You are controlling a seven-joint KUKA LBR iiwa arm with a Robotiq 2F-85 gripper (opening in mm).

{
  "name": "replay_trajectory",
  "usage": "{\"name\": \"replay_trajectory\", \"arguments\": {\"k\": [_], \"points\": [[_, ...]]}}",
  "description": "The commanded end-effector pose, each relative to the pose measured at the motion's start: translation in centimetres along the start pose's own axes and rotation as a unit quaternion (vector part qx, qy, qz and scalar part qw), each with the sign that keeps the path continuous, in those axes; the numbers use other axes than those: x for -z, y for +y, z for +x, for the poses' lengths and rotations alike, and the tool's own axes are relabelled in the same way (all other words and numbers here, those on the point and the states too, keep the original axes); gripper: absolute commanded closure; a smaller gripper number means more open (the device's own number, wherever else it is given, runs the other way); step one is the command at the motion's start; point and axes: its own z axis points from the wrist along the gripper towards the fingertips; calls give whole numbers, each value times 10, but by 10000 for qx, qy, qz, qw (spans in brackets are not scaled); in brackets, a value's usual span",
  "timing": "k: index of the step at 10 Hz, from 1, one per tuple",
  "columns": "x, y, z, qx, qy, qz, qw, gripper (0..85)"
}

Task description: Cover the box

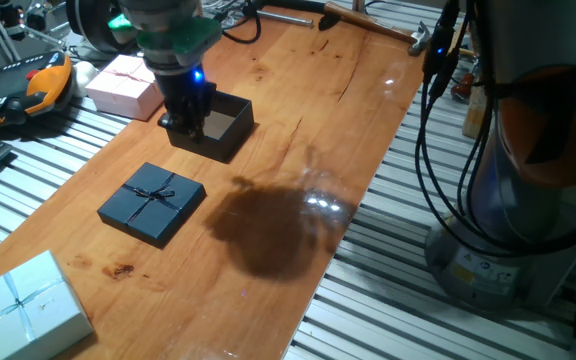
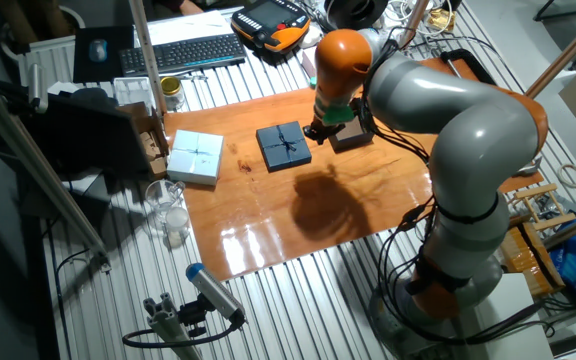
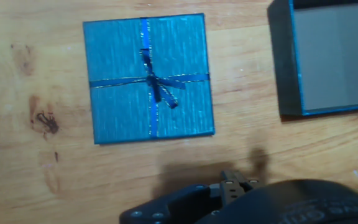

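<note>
While no brand, label or readable writing is seen on any box, plain surfaces are noted throughout. The gripper (image 1: 190, 120) is seen well above the wooden table (image 1: 298, 120), at the near-left edge of the box (image 1: 213, 124), with a blue light lit on its body. Whether or how far the fingers are parted cannot be told: they are dark against the dark box in one fixed view, hidden behind the arm in the other fixed view, and cut off in the hand view. Nothing is touched or held.

The box is placed open toward the far left part of the table, black-walled, with its grey floor exposed. In the hand view it (image 3: 328, 59) is cut by the top-right corner of the frame.

A dark ribboned lid (image 1: 152, 203) is laid flat on the table, apart from the box, nearer the camera in one fixed view. In the hand view the lid (image 3: 149, 78) appears blue-tinted, with its thin ribbon crossed and bowed at the centre.

A pink box (image 1: 124, 85) is set just left of the gripper, off the wood. A pale blue box (image 1: 23, 310) is placed at the near-left corner. A keyboard (image 2: 186, 53) and a pendant (image 2: 271, 20) are seen beyond the table.
</note>
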Motion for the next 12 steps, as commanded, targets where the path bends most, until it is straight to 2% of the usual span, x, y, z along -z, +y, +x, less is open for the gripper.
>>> {"name": "replay_trajectory", "arguments": {"k": [1,3,6,7,9,11,12], "points": [[-2,2,-1,-37,35,-18,10000,850],[-6,11,0,-45,59,-31,10000,850],[-6,10,-1,62,109,-90,9999,850],[-6,10,-1,76,123,-174,9997,850],[-6,10,-1,116,114,-44,9999,850],[-6,10,-1,307,181,-204,9992,850],[-6,10,-1,406,85,-140,9990,850]]}}
